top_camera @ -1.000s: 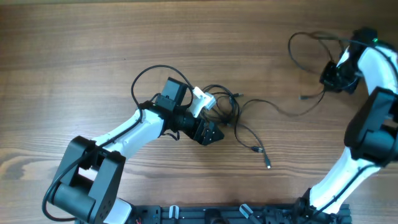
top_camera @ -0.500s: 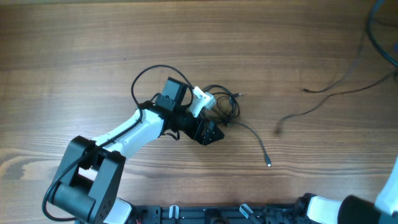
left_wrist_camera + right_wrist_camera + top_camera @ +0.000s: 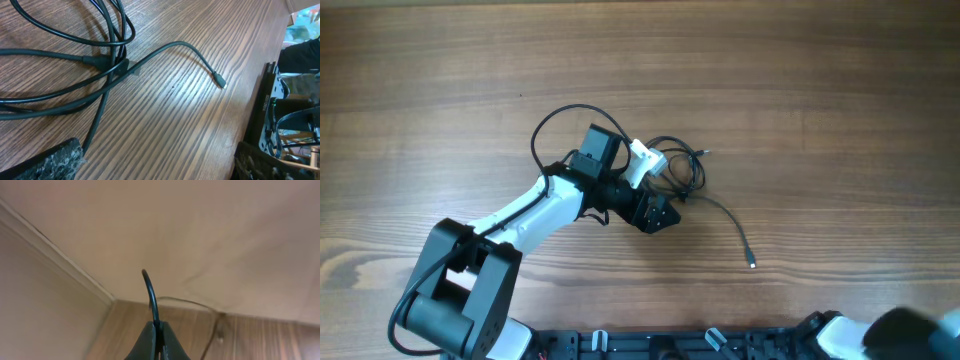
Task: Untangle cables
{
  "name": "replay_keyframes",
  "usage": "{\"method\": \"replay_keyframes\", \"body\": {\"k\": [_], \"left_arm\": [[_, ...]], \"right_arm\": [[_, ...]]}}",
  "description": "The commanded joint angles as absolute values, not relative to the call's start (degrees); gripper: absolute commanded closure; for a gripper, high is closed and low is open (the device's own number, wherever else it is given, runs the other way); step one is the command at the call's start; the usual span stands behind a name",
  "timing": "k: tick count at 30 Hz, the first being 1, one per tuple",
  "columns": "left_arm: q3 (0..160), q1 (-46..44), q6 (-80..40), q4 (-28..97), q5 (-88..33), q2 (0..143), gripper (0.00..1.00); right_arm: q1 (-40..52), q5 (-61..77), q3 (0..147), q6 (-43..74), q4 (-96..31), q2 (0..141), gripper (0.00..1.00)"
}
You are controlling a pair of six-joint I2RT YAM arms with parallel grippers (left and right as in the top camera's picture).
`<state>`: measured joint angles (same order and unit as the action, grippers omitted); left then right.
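Note:
A tangle of black cables [image 3: 682, 166] lies mid-table. One loose strand [image 3: 728, 216] runs out to a connector [image 3: 751, 264]. My left gripper [image 3: 656, 213] sits just below the tangle, open and empty. In the left wrist view [image 3: 155, 167] the tangle [image 3: 107, 62] is ahead at upper left and the connector [image 3: 221, 84] to the right. My right gripper [image 3: 157, 328] is out of the overhead view; it is raised, facing a wall and ceiling, and shut on a thin black cable [image 3: 150, 292].
A black cable loop [image 3: 552, 125] arcs over the left arm's wrist. The rail with the arm bases [image 3: 720, 343] runs along the front edge. Part of the right arm [image 3: 905, 335] shows at the bottom right corner.
The right arm has gone up and off to the right, out of the overhead view, taking one cable off the table. The left arm and the tangle have stayed put.

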<state>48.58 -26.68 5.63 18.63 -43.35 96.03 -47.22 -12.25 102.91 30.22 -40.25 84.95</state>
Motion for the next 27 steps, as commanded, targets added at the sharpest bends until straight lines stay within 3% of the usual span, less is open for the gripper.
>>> {"method": "replay_keyframes", "body": {"k": [1, 5, 6, 8, 9, 11, 16, 20, 27], "left_arm": [[48.2, -26.8, 5.5, 18.8, -43.5, 96.6, 0.0], [48.2, -26.8, 5.5, 19.2, -43.5, 96.6, 0.0], [48.2, -26.8, 5.5, 19.2, -43.5, 96.6, 0.0], [48.2, -26.8, 5.4, 19.2, -43.5, 96.6, 0.0], [48.2, -26.8, 5.1, 19.1, -43.5, 96.6, 0.0], [48.2, -26.8, 5.0, 19.2, -43.5, 96.6, 0.0], [48.2, -26.8, 4.1, 19.1, -43.5, 96.6, 0.0], [48.2, -26.8, 4.2, 18.8, -43.4, 96.6, 0.0], [48.2, -26.8, 4.2, 18.4, -43.4, 96.6, 0.0]], "right_arm": [[-50.3, -1.4, 103.0, 33.0, -41.8, 92.5, 0.96], [-51.8, 1.5, 103.0, 33.0, -46.6, 100.9, 0.95], [-51.8, 1.4, 103.0, 33.2, -47.4, 102.7, 0.88], [-51.7, 1.4, 103.0, 34.8, -48.8, 105.9, 0.39], [-51.7, 1.4, 103.0, 37.2, -49.7, 107.2, 0.33], [-51.7, 1.4, 103.0, 39.6, -50.7, 109.3, 0.0], [-51.7, 2.6, 102.8, 39.3, -52.9, 110.8, 0.0], [-50.9, 20.9, 102.6, 31.6, -56.2, 110.8, 0.01], [-41.0, 21.2, 101.0, 20.1, -67.3, 110.8, 0.11]]}}
